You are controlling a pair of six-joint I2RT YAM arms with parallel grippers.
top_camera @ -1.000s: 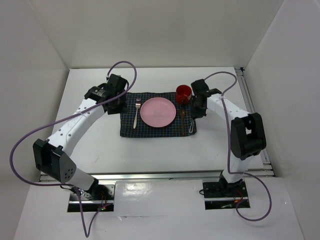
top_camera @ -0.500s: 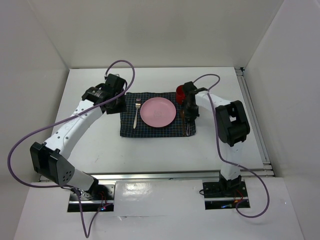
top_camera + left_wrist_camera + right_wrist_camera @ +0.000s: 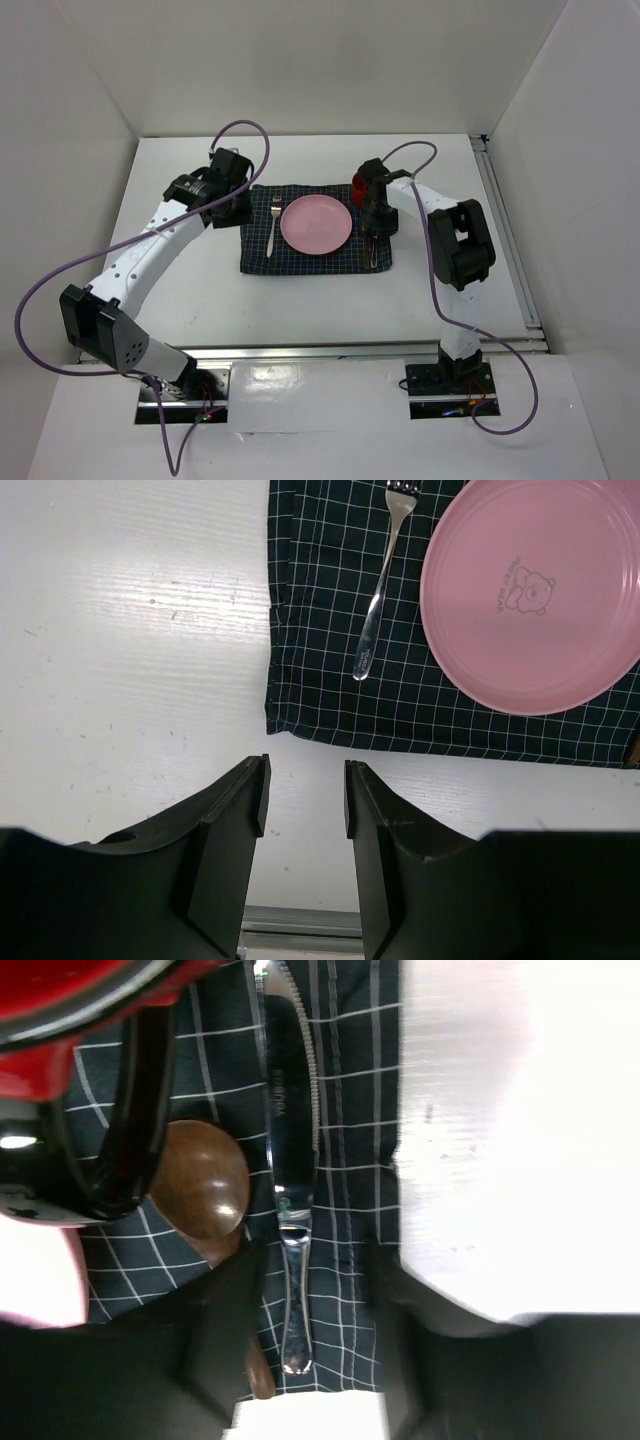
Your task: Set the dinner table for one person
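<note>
The dinner table is a white tabletop. On it lies a dark checked placemat with a pink plate, a fork left of the plate and a red cup at its far right corner. My right gripper is low over the mat's right side. In the right wrist view it is open, its jaws either side of a metal knife, with a wooden spoon and the cup beside it. My left gripper is open and empty over bare table beside the mat.
White walls close the table in at the back and on both sides. A metal rail runs along the right edge. In the left wrist view the fork and plate lie just beyond my fingers.
My right arm has swung left, from beside the mat's right edge to over the knife and spoon, now partly covering the cup. The left arm has hardly moved.
</note>
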